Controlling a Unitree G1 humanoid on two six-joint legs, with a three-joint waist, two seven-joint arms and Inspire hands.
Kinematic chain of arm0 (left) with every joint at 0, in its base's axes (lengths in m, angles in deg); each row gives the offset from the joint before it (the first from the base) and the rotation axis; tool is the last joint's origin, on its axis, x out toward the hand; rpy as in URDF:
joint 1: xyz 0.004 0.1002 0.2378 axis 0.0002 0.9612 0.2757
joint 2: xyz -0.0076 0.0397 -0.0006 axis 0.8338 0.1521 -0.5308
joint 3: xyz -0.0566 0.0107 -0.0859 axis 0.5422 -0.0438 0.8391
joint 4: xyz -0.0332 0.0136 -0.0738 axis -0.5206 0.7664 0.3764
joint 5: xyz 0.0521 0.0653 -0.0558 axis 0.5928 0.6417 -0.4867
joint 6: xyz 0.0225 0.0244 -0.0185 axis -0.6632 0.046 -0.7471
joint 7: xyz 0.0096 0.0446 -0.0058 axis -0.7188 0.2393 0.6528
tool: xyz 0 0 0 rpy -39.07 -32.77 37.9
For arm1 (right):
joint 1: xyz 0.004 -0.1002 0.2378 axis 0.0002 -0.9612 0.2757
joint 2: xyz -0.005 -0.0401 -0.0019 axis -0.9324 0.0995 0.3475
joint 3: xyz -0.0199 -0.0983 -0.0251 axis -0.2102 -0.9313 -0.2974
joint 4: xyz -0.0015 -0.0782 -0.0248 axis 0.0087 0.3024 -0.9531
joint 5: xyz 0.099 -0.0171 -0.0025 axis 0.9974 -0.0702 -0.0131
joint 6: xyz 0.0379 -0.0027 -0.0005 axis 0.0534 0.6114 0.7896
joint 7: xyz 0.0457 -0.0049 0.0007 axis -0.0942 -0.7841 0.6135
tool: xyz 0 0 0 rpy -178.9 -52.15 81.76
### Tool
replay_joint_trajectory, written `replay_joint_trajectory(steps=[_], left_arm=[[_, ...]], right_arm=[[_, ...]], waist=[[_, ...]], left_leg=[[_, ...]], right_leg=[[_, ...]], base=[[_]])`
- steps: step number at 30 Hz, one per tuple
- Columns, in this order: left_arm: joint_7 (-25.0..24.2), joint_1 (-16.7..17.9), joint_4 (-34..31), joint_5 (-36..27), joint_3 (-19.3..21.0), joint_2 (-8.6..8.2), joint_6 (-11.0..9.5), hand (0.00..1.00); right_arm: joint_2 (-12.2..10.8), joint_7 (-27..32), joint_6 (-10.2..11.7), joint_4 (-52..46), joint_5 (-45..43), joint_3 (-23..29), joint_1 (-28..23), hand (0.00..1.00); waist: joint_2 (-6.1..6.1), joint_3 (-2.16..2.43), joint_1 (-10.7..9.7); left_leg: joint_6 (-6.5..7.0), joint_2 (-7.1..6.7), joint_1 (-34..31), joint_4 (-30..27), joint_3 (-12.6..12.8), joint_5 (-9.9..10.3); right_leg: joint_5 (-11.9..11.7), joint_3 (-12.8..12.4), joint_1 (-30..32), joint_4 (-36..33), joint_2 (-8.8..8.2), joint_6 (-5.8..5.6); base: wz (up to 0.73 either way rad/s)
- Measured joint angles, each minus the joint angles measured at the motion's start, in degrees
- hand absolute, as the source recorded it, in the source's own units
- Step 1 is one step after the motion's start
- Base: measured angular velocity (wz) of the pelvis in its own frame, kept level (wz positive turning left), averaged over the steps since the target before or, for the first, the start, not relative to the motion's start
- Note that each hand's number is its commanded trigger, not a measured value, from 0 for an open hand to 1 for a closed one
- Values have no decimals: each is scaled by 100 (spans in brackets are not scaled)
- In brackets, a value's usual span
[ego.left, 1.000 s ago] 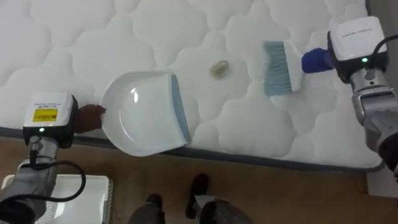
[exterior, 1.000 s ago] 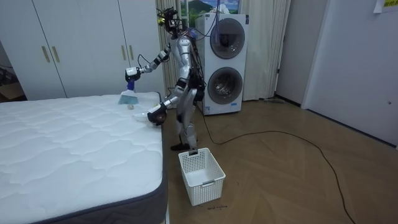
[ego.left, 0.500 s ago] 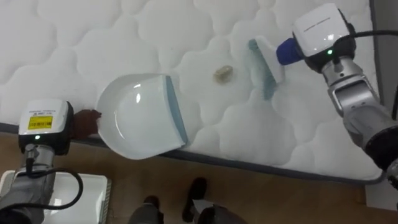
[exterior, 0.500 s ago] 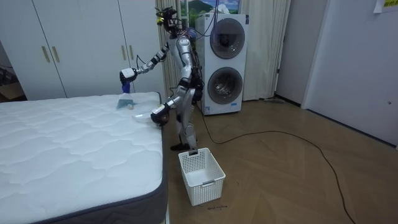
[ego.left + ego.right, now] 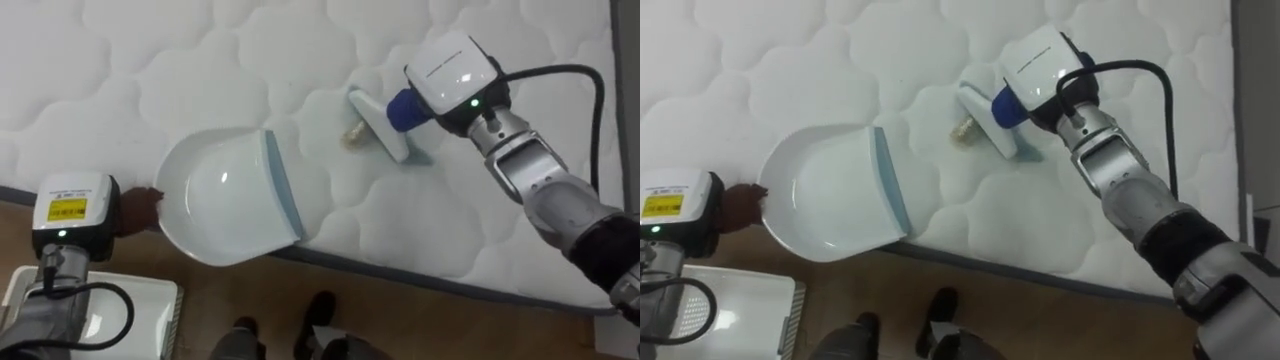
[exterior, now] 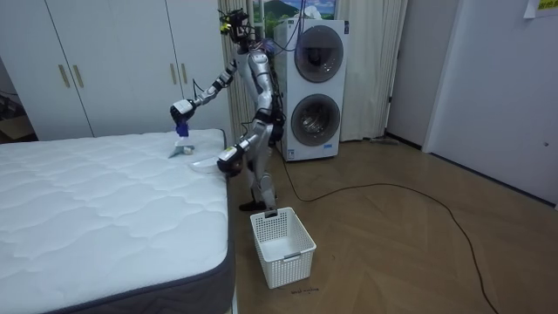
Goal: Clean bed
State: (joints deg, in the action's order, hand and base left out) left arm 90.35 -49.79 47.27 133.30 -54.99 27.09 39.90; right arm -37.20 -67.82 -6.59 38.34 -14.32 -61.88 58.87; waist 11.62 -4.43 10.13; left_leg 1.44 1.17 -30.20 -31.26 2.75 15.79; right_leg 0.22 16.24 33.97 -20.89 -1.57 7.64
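Both grips hidden, cannot tell: left robot hand at dustpan, right robot hand at brush.

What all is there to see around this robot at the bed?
mattress: one, white quilted, under the work.
dustpan: one, white with grey-blue lip, at the mattress's near edge.
brush: one, white with blue handle, on the mattress right of the dustpan.
scrap: one, tan, beside the brush's head.
basket: one, white, on the floor by the mattress.
washing machines: two, white, stacked behind the robot.
wardrobe: one, white, beyond the mattress.
left hand: one, at the dustpan's handle.
right hand: one, at the brush's handle.
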Motion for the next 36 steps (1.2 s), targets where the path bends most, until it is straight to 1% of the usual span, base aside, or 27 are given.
replay_joint_trajectory(steps=[3, 5, 6, 7, 9, 12, 15, 16, 20, 23, 26, 28, 30, 34, 36], left_arm=[[-61, 33, -4, 1, 0, -16, 15, 100], [-91, 54, -1, 2, 0, -34, 37, 100], [-111, 65, 15, 1, -3, -49, 50, 100], [-140, 93, 17, 0, -10, -60, 73, 100], [-222, 98, 20, -1, -13, -102, 102, 100], [-247, 98, 27, -1, -18, -145, 103, 100], [-245, 106, 69, -7, -25, -145, 104, 100], [-233, 115, 63, -1, -27, -145, 104, 100], [-206, 114, 73, 7, -32, -145, 106, 100], [-202, 111, 71, 17, -49, -145, 102, 100], [-202, 101, 72, 50, -66, -161, 101, 100], [-203, 89, 81, 64, -65, -215, 101, 100], [-209, 88, 84, 64, -66, -248, 101, 100], [-213, 67, 137, 58, -66, -255, 101, 100], [-214, 67, 138, 58, -60, -255, 101, 100]], right_arm=[[-82, -136, 18, -258, 3, 1, -117, 100], [-139, -230, 93, -359, 17, 0, -141, 100], [-167, -290, 123, -430, 70, 0, -178, 100], [-222, -356, 159, -448, 189, 0, -196, 100], [-240, -477, 205, -469, 290, 0, -212, 100], [-240, -679, 238, -529, 490, 0, -233, 100], [-246, -905, 267, -669, 928, -5, -234, 100], [-259, -955, 308, -671, 1119, -4, -233, 100], [-339, -1173, 360, -671, 1663, -1, -233, 100], [-374, -1361, 378, -670, 1984, -3, -234, 100], [-377, -1519, 405, -659, 2175, 1, -233, 100], [-373, -1628, 420, -626, 2439, 7, -233, 100], [-373, -1714, 422, -603, 2672, 17, -233, 100], [-371, -1879, 454, -549, 3274, 21, -233, 100], [-374, -1910, 476, -459, 3566, 25, -233, 100]], waist=[[-9, 27, 1], [-20, 41, 21], [-29, 67, 31], [-38, 77, 41], [-46, 94, 62], [-45, 97, 107], [-46, 97, 124], [-49, 99, 127], [-80, 114, 130], [-129, 123, 151], [-218, 118, 172], [-315, 118, 195], [-356, 118, 209], [-373, 118, 184], [-373, 118, 145]], left_leg=[[-5, 10, 12, -4, 1, -3], [-5, 13, 37, -2, 11, -3], [-5, 13, 50, -1, 13, -3], [-5, 12, 92, 11, 17, -3], [-7, 11, 137, 51, 21, -4], [-21, -5, 166, 83, 29, -15], [-39, -7, 170, 111, 28, -26], [-43, -5, 170, 120, 28, -28], [-50, -8, 156, 138, 27, -33], [-50, -11, 145, 131, 18, -33], [-48, -17, 138, 126, 18, -32], [-46, -29, 144, 137, 15, -33], [-44, -44, 153, 170, 19, -46], [-65, -48, 161, 217, 5, -69], [-66, -59, 157, 252, -16, -96]], right_leg=[[-1, 30, -39, 21, 5, 2], [-3, 24, -57, 21, 7, 4], [-3, 23, -70, 23, 8, 5], [-3, 23, -104, 26, 7, 5], [-3, 23, -127, 29, -2, 4], [-2, 12, -138, 28, -9, 3], [6, 27, -132, 27, -11, 16], [12, 29, -127, 23, -11, 23], [15, 20, -101, 22, -9, 27], [15, 28, -98, 26, -9, 27], [14, 30, -96, 28, -18, 26], [16, 32, -92, 19, -31, 24], [17, 20, -79, 9, -40, 22], [42, 38, -70, -1, -49, 41], [58, 103, -71, -3, -78, 46]], base=[[3], [0], [0], [0], [0], [0], [0], [0], [0], [0], [0], [0], [0], [2], [13]])
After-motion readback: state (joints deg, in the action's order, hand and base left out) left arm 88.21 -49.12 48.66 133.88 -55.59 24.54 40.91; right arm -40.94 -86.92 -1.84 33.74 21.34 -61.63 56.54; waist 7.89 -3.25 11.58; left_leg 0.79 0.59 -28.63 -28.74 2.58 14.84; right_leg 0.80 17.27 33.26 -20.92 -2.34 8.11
